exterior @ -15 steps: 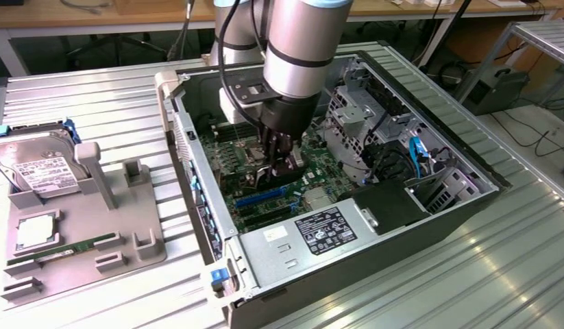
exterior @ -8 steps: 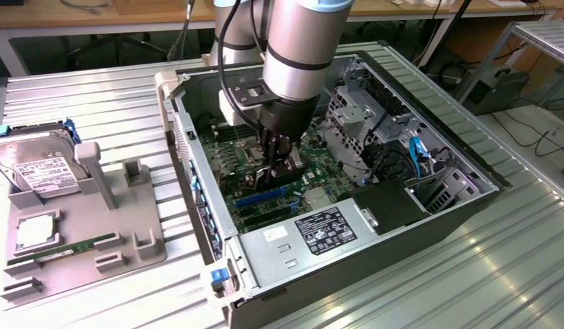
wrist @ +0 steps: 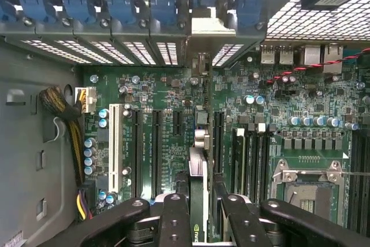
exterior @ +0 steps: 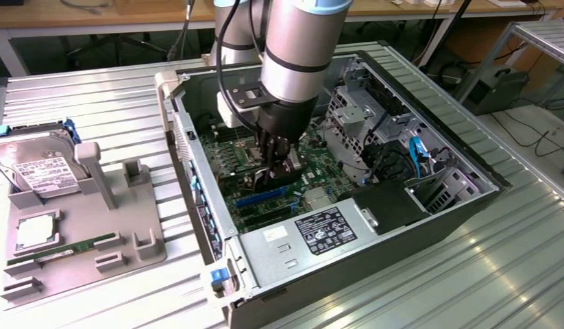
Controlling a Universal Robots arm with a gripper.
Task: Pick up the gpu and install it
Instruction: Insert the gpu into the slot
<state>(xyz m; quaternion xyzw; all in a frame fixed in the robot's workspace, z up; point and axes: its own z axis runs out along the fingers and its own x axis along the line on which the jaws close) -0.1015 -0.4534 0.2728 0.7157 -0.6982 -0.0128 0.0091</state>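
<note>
Install step: gripper clamped on gpu, edge-on above motherboard slots; needs slot and bracket alignment, I judge.

Silver arm; black gripper

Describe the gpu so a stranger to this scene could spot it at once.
Find the open computer case on the metal table, then the gripper reaching down over its green motherboard. The gpu is the thin card standing on edge between the fingers, unlike the empty black slots beside it.
</note>
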